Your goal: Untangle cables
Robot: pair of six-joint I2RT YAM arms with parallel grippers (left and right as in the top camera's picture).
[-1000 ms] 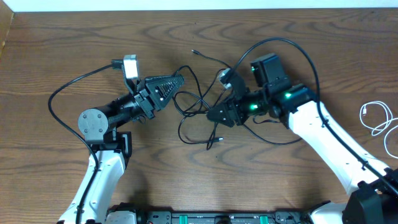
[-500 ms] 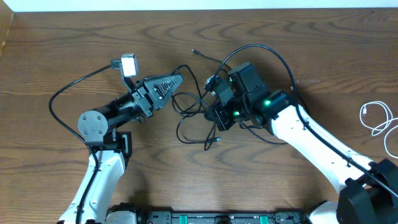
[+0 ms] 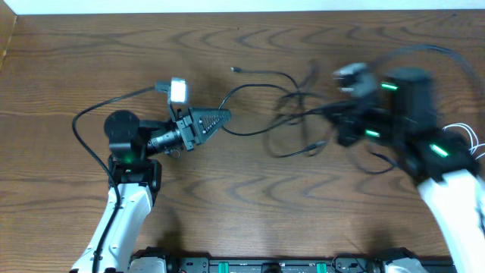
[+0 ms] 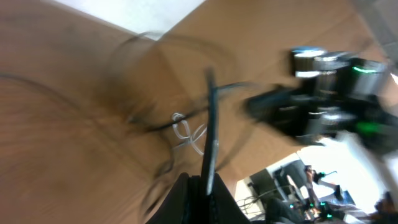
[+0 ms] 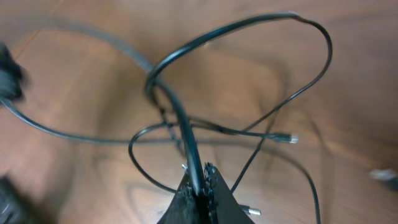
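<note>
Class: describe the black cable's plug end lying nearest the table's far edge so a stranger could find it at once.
On the wooden table, look beyond the left gripper towards the far edge. There a black cable ends in a small plug, alone on bare wood, apart from the tangle.

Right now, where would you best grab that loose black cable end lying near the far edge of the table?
Probably just behind the small plug, on the straight stretch of black cable. Come straight down from above, closing across the cord: it lies flat on the table, apart from the tangle, so nothing else gets pinched.
</note>
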